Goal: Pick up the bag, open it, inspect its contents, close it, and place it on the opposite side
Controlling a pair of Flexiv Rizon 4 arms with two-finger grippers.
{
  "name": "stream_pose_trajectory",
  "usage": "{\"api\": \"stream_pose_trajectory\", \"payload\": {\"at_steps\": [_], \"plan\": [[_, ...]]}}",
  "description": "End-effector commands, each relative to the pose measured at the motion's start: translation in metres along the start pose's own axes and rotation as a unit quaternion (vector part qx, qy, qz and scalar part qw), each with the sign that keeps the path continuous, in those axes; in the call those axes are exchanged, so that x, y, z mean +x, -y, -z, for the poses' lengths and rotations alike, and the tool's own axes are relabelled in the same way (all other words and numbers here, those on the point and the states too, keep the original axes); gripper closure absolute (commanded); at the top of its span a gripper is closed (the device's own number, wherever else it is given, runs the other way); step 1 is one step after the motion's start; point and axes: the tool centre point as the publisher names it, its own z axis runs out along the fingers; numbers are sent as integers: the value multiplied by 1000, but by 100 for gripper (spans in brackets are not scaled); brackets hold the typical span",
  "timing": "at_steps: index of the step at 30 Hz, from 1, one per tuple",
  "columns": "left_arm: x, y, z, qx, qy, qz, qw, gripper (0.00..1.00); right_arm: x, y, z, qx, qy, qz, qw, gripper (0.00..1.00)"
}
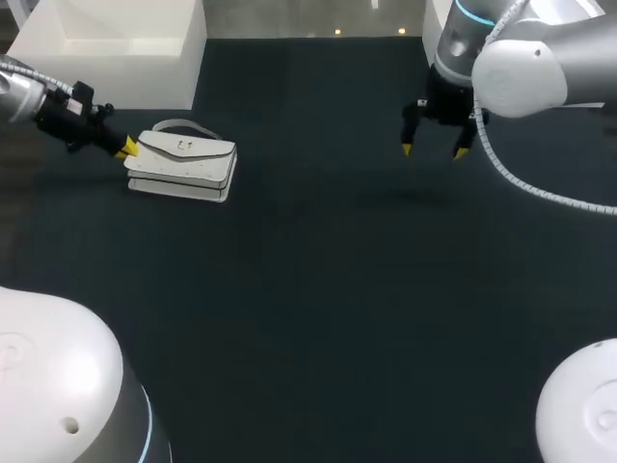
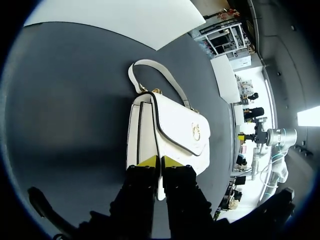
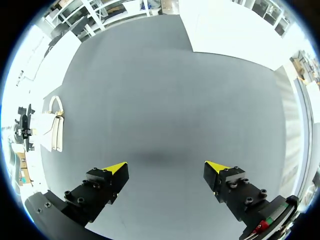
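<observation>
Bag [image 1: 183, 164] lying flat, left gripper [image 1: 127, 148] pinching its end, right gripper [image 1: 434, 150] spread

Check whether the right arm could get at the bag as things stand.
Probably yes. Nothing stands on the table between the right gripper and the bag, and its fingers are open. The left gripper grips the bag's far end, leaving the near end and handle free.

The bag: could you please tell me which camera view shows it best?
The left wrist view: the bag fills the middle, flap, clasp and handle plain, the left gripper shut on its edge. The head view shows it small, from above; the right wrist view, tiny and far off.
</observation>
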Motion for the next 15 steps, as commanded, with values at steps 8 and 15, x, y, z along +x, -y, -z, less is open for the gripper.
{"api": "stream_pose_trajectory", "payload": {"at_steps": [8,15], "plan": [[-38,24,28,-21,-29,3,999,100,1,-1,0,1,2,0,1000,0],[-52,25,48,-3,-32,17,999,100,1,-1,0,1,2,0,1000,0]]}}
